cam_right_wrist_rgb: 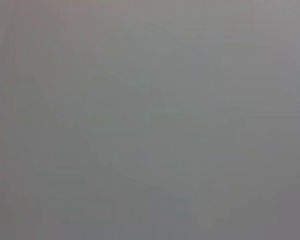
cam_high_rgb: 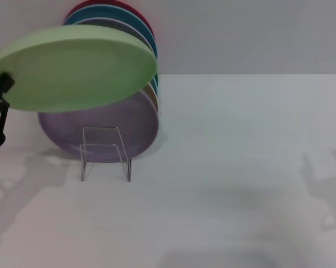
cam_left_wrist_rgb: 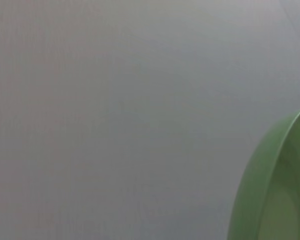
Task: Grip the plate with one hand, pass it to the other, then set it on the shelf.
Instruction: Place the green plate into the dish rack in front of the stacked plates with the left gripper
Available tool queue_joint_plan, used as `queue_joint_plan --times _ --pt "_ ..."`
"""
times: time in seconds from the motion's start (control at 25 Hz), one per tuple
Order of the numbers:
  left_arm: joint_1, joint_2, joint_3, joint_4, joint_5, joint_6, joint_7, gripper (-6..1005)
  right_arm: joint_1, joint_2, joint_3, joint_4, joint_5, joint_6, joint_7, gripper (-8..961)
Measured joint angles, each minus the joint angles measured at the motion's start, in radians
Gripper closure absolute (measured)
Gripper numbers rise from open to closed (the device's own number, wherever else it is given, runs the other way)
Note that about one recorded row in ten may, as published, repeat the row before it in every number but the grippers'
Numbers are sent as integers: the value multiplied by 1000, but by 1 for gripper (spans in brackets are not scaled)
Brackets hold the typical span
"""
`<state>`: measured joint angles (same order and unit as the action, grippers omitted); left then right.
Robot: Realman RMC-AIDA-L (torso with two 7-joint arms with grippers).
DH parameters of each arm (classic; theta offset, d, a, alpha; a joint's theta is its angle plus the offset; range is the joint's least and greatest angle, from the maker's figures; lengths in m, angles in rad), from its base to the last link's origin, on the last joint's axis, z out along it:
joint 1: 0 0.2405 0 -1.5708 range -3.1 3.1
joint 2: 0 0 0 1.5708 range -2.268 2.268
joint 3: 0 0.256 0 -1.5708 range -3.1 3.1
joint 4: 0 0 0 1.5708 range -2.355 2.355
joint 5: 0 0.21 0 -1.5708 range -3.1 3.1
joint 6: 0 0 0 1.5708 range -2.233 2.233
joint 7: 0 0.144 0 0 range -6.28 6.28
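- My left tool (cam_high_rgb: 1,92) is at the far left edge of the head view, raised above the surface; only a black part of it shows, pressed against the left rim of the plate (cam_high_rgb: 78,70).
- Left tool: clamped on the plate's rim. The plate is off the surface and touches nothing else that I can see.
- The plate hangs nearly flat, tilted a little, its far side reaching right from the tool, above and in front of the rack (cam_high_rgb: 105,153).
- In the left wrist view, only a curved green edge of the plate (cam_left_wrist_rgb: 269,190) shows against a plain grey background.
- My right tool appears in no view; the right wrist view is plain grey.
- The surface (cam_high_rgb: 240,167) is white and matte, meeting a pale grey wall (cam_high_rgb: 251,33) behind.
- The metal wire rack stands on the surface at left of centre, with a lilac plate (cam_high_rgb: 100,125) leaning upright in it.
- Behind the lilac plate, further plates stand on edge: blue (cam_high_rgb: 145,33) and red (cam_high_rgb: 140,17) rims show above the held plate.
- The held plate is round, plain, pale mint green, matte, with a thick rounded rim.
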<state>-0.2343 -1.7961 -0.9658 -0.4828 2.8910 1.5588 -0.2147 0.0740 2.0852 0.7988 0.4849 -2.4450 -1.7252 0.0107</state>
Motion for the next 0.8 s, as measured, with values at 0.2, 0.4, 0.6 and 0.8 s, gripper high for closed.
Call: queue_joint_plan --times 0.2,0.4,0.6,0.8 --pt "-40 -9 23 75 0 2 -7 887 4 -1 -7 0 0 1 0 275" --pt "-70 -16 41 126 -1 3 -21 885 4 -1 -8 0 0 1 0 276" --pt "-91 -16 61 168 -1 4 -33 883 4 0 -11 0 0 1 0 276" --pt "-109 -16 74 202 -1 6 -45 881 6 1 -12 0 -3 1 0 275"
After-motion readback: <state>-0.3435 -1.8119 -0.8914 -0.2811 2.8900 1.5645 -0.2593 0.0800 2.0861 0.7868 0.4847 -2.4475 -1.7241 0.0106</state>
